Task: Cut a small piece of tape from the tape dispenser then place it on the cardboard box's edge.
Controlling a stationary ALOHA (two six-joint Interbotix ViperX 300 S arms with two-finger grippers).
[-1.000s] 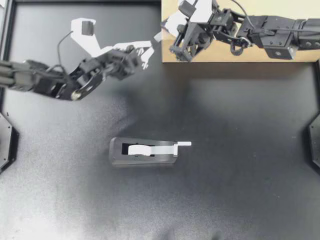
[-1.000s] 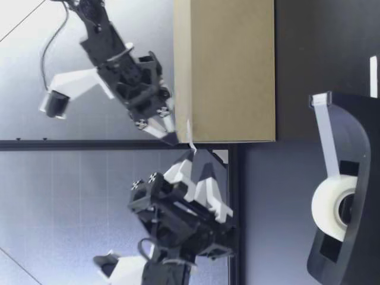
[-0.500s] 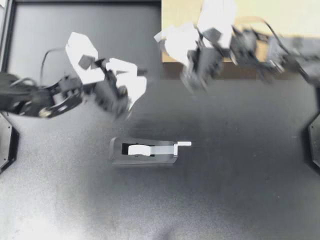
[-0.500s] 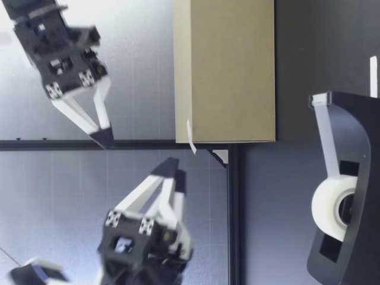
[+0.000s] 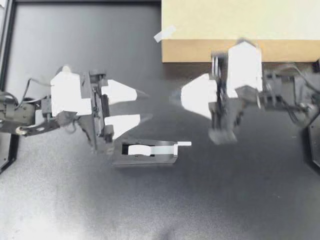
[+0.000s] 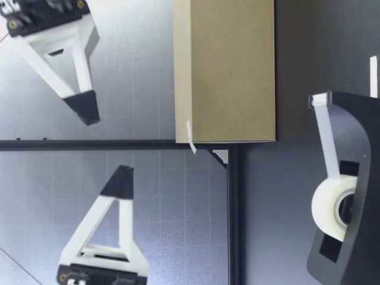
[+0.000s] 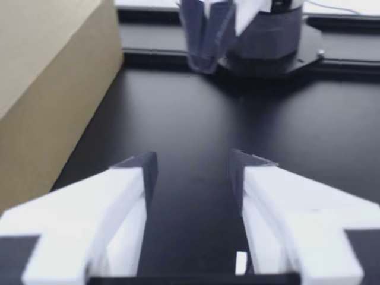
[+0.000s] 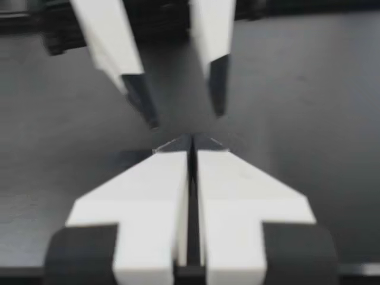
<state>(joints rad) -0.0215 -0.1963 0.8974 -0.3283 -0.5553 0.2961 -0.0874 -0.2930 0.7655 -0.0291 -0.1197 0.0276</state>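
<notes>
Above the table (image 5: 225,200), my left gripper (image 5: 148,105) hangs with fingers spread, nothing between them. My right gripper (image 5: 175,97) faces it tip to tip, fingers pressed together, empty. Tape dispenser (image 5: 144,151) sits just beside my left gripper. Piece of tape (image 5: 164,33) sticks to the cardboard box (image 5: 240,25) at its corner edge, overhanging.
</notes>
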